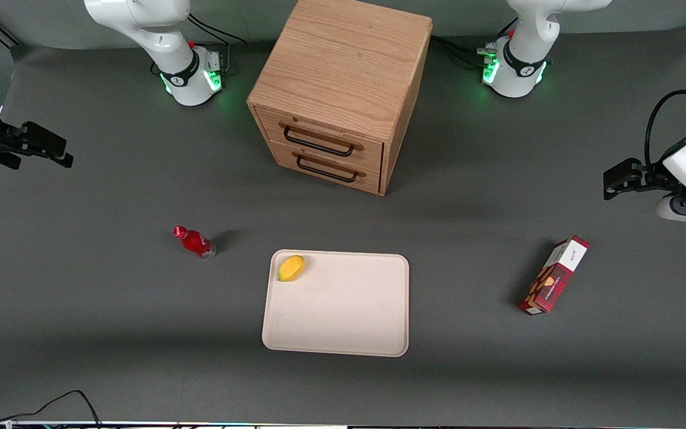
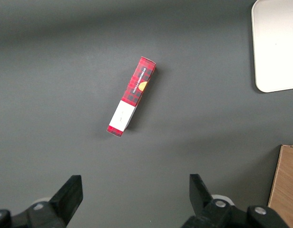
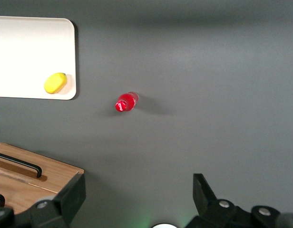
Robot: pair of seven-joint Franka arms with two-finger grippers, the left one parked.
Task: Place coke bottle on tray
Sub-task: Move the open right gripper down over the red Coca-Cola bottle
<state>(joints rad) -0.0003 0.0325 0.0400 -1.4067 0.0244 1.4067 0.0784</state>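
Coke bottle (image 1: 195, 242) — a small red bottle with a red cap and a clear base — stands on the dark grey table, beside the large flat cream-beige tray (image 1: 343, 333) with rounded corners and a low rim, on the side toward the working arm's end, apart from the rim. A small yellow fruit (image 1: 291, 267) lies in the tray corner nearest the bottle. The right arm's black two-finger gripper (image 1: 51, 148) hangs well apart from the bottle, toward the working arm's end of the table; its fingers (image 3: 73, 194) stand spread with nothing between them.

By my reading the task is at its start: the reach has not begun. The next move calls for bringing the gripper down over the bottle and closing on its body without tipping it — it is narrow and upright.

A white marking shows on the bottle's label, too small to read. Toward the parked arm's end lies a red patterned carton box (image 1: 553, 274) with a white panel; its print is not legible.
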